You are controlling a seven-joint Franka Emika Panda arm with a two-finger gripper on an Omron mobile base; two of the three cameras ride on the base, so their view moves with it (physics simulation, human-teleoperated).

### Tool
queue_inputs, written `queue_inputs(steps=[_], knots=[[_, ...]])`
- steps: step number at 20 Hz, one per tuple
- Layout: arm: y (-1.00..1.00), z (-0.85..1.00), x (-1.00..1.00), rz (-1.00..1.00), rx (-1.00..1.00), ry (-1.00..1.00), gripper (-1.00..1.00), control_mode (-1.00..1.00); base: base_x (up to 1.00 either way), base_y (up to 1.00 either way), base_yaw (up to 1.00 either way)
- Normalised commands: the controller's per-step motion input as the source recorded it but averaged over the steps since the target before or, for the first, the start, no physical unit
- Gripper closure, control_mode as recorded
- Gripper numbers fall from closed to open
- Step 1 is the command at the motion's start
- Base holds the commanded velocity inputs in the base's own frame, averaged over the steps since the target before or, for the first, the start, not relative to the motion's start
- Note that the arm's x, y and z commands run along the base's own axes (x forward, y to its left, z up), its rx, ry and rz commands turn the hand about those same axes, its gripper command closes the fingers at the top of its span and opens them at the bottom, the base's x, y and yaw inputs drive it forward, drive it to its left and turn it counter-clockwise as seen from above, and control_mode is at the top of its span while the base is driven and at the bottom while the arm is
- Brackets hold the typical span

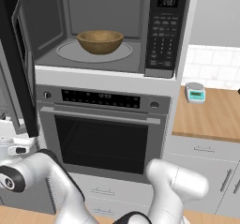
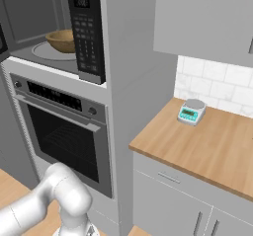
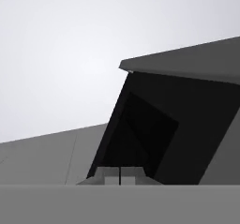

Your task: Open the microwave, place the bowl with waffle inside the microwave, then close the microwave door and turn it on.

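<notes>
One bowl with waffle sits mid-turntable (microwave door open), well inside microwave walls.

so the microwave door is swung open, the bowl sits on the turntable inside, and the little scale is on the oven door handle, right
Not quite. The microwave door is open and the bowl does sit on the turntable, but the scale stands on the wooden counter to the right of the oven, by the tiled wall. The right base view shows this plainly.

No legible text: microwave display, oven panel, scale readout all too blurred
</notes>
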Motion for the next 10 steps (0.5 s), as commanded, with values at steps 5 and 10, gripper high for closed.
queue_inputs(steps=[5,10], knots=[[-0.63,0.72,0.00,0.04,0.31,0.00,1.00,-1.00,0.00,0.00,0.00],[-0.88,0.76,0.00,0.03,0.35,0.00,1.00,-1.00,0.00,0.00,0.00]])
